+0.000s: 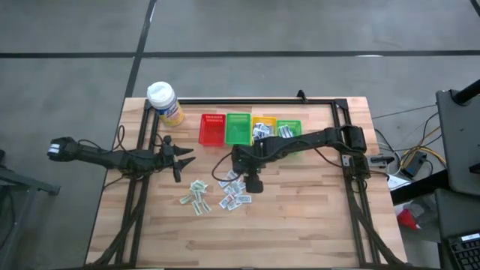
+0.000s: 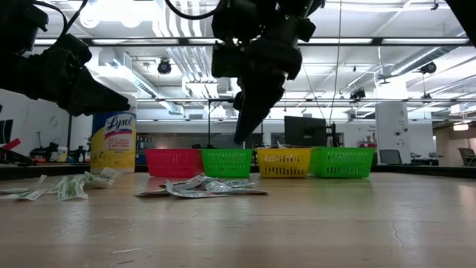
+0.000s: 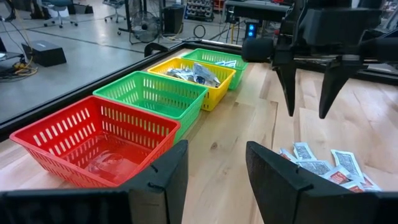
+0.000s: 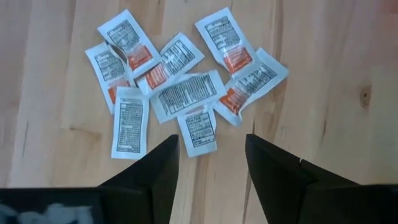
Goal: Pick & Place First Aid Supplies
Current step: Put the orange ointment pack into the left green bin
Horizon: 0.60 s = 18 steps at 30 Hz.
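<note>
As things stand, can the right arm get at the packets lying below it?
Probably yes: the right hand hangs open directly above the loose packets, with nothing between.

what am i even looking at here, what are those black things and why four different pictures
The black things are two robot arms bolted at a wooden table. Each ends in a two-finger claw. One picture looks straight down from above, one looks level across the tabletop, and the other two come from small cameras on each arm's wrist, so that arm's own dark fingers fill the bottom.

On the table stand four small baskets in a row: red, green, yellow and another green. The last two hold a few packets. A yellow bottle stands at the left corner. Small flat first aid packets lie loose on the wood, in two heaps.

The right claw hangs open just above one heap, holding nothing. The left claw waits off to the side, also open and empty.
</note>
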Motion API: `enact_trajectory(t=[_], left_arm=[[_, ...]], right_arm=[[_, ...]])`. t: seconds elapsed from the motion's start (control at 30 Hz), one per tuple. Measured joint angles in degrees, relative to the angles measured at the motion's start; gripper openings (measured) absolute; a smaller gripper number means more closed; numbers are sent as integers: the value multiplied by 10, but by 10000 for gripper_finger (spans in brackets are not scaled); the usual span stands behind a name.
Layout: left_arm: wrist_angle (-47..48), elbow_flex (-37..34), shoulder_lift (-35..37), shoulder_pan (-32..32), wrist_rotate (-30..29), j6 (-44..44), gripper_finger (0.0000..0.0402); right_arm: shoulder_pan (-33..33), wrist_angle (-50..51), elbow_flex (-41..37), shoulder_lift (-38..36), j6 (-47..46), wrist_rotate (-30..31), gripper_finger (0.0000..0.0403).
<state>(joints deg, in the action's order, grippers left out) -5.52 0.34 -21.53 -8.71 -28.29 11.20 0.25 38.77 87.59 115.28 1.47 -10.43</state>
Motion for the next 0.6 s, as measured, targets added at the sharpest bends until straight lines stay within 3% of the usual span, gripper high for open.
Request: enact_trajectory(t=[0.3, 0.6], left_arm=[[0, 0, 0, 0, -1, 0, 158], [0, 0, 0, 0, -1, 0, 158]], right_arm=[[3, -28, -33, 15, -16, 0, 177], [3, -24, -4, 58, -16, 32, 181]])
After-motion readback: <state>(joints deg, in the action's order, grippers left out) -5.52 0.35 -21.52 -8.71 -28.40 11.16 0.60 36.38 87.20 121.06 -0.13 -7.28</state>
